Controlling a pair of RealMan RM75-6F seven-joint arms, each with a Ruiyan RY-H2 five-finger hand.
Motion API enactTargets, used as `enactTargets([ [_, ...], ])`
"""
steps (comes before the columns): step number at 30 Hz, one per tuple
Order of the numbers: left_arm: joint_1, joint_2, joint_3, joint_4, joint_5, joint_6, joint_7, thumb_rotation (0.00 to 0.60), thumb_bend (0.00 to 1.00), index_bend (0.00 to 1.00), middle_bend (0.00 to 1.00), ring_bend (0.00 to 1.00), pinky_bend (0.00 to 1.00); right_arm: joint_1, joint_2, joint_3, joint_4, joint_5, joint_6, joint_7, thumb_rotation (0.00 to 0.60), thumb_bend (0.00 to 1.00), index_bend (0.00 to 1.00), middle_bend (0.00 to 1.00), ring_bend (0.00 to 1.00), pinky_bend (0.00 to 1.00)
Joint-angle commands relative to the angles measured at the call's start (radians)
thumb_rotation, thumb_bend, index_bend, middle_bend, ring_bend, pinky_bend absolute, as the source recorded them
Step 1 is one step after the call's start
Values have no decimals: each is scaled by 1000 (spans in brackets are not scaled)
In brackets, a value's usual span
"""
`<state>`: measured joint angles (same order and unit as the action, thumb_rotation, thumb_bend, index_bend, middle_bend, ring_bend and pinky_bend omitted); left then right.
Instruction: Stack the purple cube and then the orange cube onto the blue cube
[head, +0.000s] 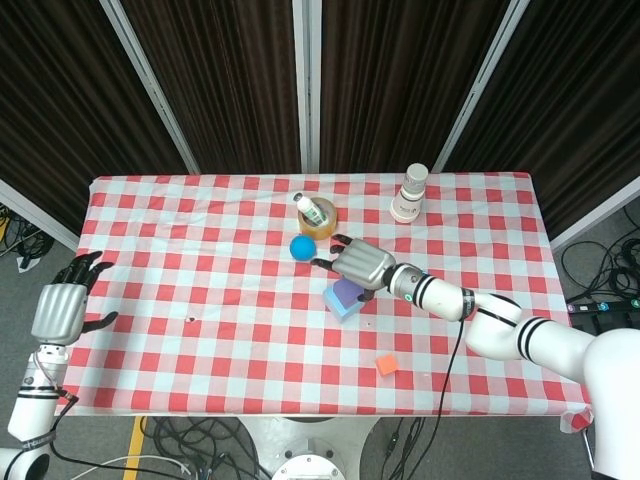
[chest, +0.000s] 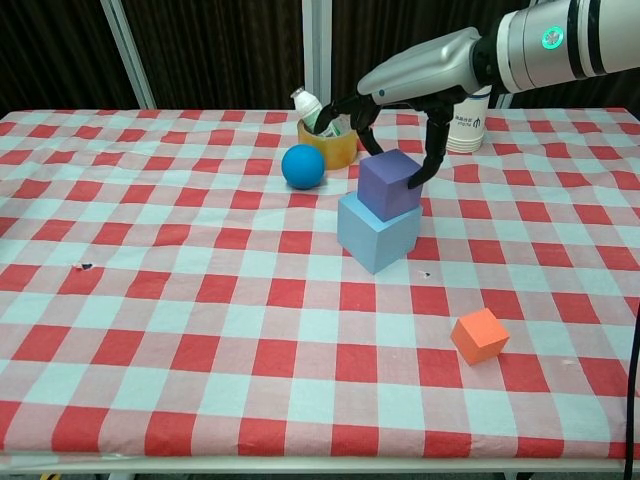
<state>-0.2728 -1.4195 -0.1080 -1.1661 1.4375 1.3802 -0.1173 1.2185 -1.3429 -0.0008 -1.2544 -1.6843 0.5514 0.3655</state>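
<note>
The purple cube (chest: 388, 183) rests on top of the blue cube (chest: 375, 236) near the middle of the checkered table, shifted a little toward the far right corner of it. My right hand (chest: 400, 120) reaches over from the right and grips the purple cube, fingers behind it and thumb on its right side. From the head view the right hand (head: 362, 266) covers only the far edge of the purple cube (head: 346, 293). The orange cube (chest: 479, 336) lies alone toward the front right. My left hand (head: 60, 310) hangs open off the table's left edge, holding nothing.
A blue ball (chest: 302, 166) sits just left of the stack. Behind it a yellow tape roll (chest: 335, 148) holds a small bottle (chest: 315, 112). A white container (chest: 466, 118) stands at the back right. The table's front edge (chest: 300, 462) is close to the chest camera.
</note>
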Motion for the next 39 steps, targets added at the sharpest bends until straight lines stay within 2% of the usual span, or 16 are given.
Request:
enactTargets([
  [1,1,0,0,0,-1,0,0,600,112,286,244,162,286,5,-2,-5,3,0,1,3,600,101,77,461,146,0],
  [4,1,1,0,0,-1,-1,-3,600,111,286,245,162,286,8,0,-11,1,0,4,7,600,49,78,398,126,0],
  [7,0,1,0,-1,1,1,-2,600,112,287,244,162,286,16,11,-18,-9,2,-4,15,600,2,65,309,61,0],
  [10,0,1,0,-2,3,2,-2,600,111,286,244,162,286,17,22,-20,-20,3,6,22,600,0,36,248,18,0],
  [14,0,1,1,-2,5,3,-1,600,110,286,244,162,286,16,51,-19,-51,-2,36,21,600,0,25,213,0,0],
  [18,0,0,2,0,4,2,1,600,111,286,244,161,286,-5,123,3,-131,-6,116,-24,600,0,25,228,0,0],
  [22,0,-1,1,0,4,1,1,600,111,286,244,162,286,-75,228,30,-290,2,245,-142,600,0,23,275,19,0],
  [25,-1,-1,0,-1,3,2,1,600,111,286,244,161,286,-173,292,40,-437,43,361,-281,600,0,46,313,106,5],
  [27,-1,0,0,-5,7,4,1,600,112,286,244,161,286,-254,309,25,-534,86,428,-378,600,0,103,344,156,45],
  [30,-2,1,3,-11,13,8,1,600,112,286,244,161,286,-358,305,-22,-624,126,494,-527,600,0,150,361,175,118],
  [34,-3,2,9,-22,25,11,2,600,112,286,244,162,286,-465,261,-82,-663,162,544,-714,600,0,152,376,178,147],
  [39,-4,4,15,-36,41,20,1,600,111,286,244,162,286,-569,176,-122,-658,223,587,-822,600,0,171,388,182,147],
])
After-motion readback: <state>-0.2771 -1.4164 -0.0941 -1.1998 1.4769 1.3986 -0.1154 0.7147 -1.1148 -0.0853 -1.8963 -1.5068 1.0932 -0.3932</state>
